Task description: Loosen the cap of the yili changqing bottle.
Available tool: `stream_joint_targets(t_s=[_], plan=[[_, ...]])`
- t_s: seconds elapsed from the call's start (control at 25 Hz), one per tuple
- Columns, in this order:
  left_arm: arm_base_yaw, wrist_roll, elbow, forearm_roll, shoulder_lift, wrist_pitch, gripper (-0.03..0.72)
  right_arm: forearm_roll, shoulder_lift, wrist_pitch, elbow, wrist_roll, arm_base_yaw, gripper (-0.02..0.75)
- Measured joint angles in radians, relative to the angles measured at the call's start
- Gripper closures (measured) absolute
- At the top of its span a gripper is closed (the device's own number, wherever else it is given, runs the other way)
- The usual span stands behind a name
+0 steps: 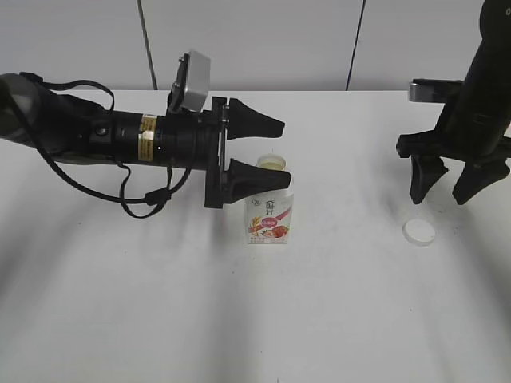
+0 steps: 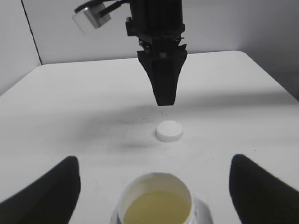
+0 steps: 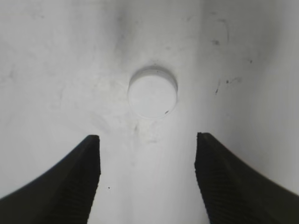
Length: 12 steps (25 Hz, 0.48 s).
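Observation:
The yili changqing bottle point(image 1: 269, 203) stands upright mid-table, white with a pink-red strawberry label, its neck open and pale liquid showing inside point(image 2: 156, 205). The white cap point(image 1: 419, 232) lies flat on the table to the right, apart from the bottle; it also shows in the left wrist view point(image 2: 169, 131) and the right wrist view point(image 3: 153, 94). My left gripper point(image 1: 279, 153) is open, its jaws on either side of the bottle's top without touching it point(image 2: 154, 186). My right gripper point(image 1: 447, 190) is open and empty, pointing down just above and behind the cap point(image 3: 147, 154).
The white table point(image 1: 160, 303) carries faint dark scuff marks near the cap. A grey panelled wall stands behind the table's far edge. The left arm's cable loops down below the arm at the left point(image 1: 144, 207).

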Motion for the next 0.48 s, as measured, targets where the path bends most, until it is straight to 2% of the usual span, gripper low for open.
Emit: stream_joint_targets(t_s=[0.36, 0.48], plan=[[0.000, -0.181, 0.001, 0.017, -0.116, 0.005, 0.098, 0.002, -0.080, 0.121, -0.114, 0.009, 0.001, 0.234], [0.000, -0.245, 0.001, 0.029, -0.188, 0.100, 0.098, 0.002, -0.120, 0.138, -0.134, 0.009, 0.001, 0.234]])
